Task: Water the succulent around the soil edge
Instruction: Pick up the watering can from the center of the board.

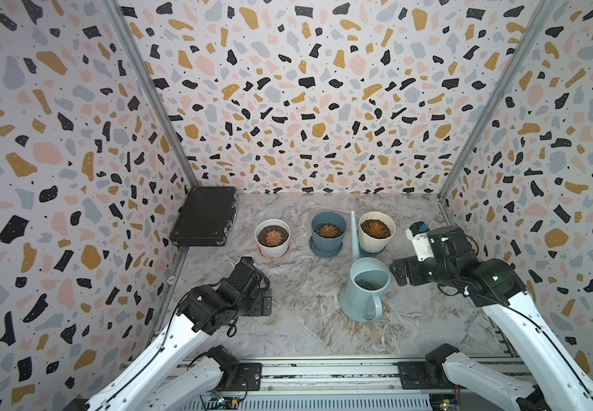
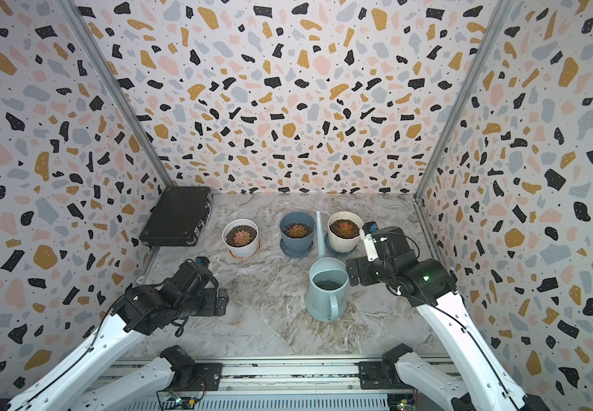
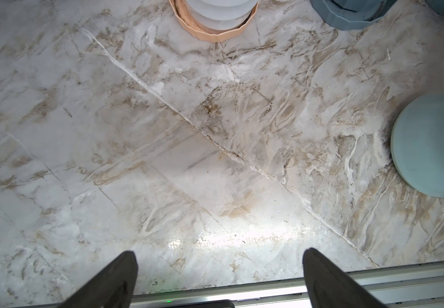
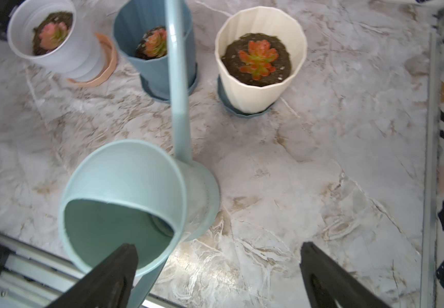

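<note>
A: Where does the pale blue plastic watering can (image 1: 365,286) stand?

B: Upright on the grey marble-patterned tabletop (image 1: 305,331), handle toward the robot, long thin spout (image 1: 354,233) rising between the dark blue faceted pot (image 1: 328,233) and the cream ribbed pot (image 1: 377,230). Each holds a reddish succulent in dark soil; so does the white round pot (image 1: 272,237) on its peach saucer (image 3: 213,32), further left.

A: And the grippers?

B: Both spread wide and empty. The right gripper (image 4: 217,277) hovers just beside the can's rim; the left gripper (image 3: 219,280) hangs over bare tabletop, well apart from everything.

A: What could go wrong?

B: Water shows inside the can in both top views, so I'd judge a tilted lift could slop it out. The spout passes close to the two pots; swinging it carelessly might knock one. Pouring centrally would wet the rosette, not the soil edge.

A: Do the views differ?

B: The right wrist view shows the soil ring around the cream pot's plant clearly. Only the top views show the whole black hard case (image 1: 205,217) in the far corner. The left wrist view catches just pot bases and the can's side.
</note>
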Controlling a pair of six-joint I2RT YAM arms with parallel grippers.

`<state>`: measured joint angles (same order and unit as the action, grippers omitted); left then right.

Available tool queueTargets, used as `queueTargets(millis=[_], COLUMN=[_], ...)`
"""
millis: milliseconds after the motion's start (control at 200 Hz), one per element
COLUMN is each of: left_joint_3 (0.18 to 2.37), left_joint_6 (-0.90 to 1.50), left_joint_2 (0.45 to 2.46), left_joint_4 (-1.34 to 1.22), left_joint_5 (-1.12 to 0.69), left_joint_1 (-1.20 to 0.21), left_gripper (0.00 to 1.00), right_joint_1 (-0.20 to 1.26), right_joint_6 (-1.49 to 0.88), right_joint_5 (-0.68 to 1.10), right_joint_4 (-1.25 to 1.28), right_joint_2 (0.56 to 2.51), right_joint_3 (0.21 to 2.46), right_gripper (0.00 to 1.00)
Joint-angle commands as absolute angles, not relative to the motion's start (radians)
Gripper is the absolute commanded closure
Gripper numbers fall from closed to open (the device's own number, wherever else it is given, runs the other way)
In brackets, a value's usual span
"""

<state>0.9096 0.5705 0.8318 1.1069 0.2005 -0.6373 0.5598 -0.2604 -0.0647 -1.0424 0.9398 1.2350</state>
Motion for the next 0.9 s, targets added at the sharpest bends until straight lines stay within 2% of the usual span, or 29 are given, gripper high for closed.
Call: queueTargets(millis=[0, 185, 421, 891], left_joint_3=[0.920, 0.913, 0.923, 0.907], left_joint_6=[0.578, 0.573, 0.560, 0.560], left_joint_2=[0.841, 0.857, 0.877, 0.873], left_joint_4=[1.096, 1.081, 1.070, 1.058], left_joint_5=[0.221, 0.221, 0.232, 0.226], left_joint_1=[-0.643, -0.643, -0.643, -0.643], left_gripper=[0.01, 0.01, 0.01, 0.01], right_joint_1=[0.661, 0.812, 1.105, 1.139], right_joint_6=[-0.341, -0.462, -0.574, -0.662], right_joint_5=[-0.183, -0.211, -0.384, -0.377], right_joint_4=[-1.121, -1.193, -1.178, -1.072], right_joint_2=[0.853, 0.795, 0.897, 0.912], right_joint_3=[1.230, 1.210, 1.164, 1.051], right_gripper=[0.00, 0.00, 0.00, 0.00])
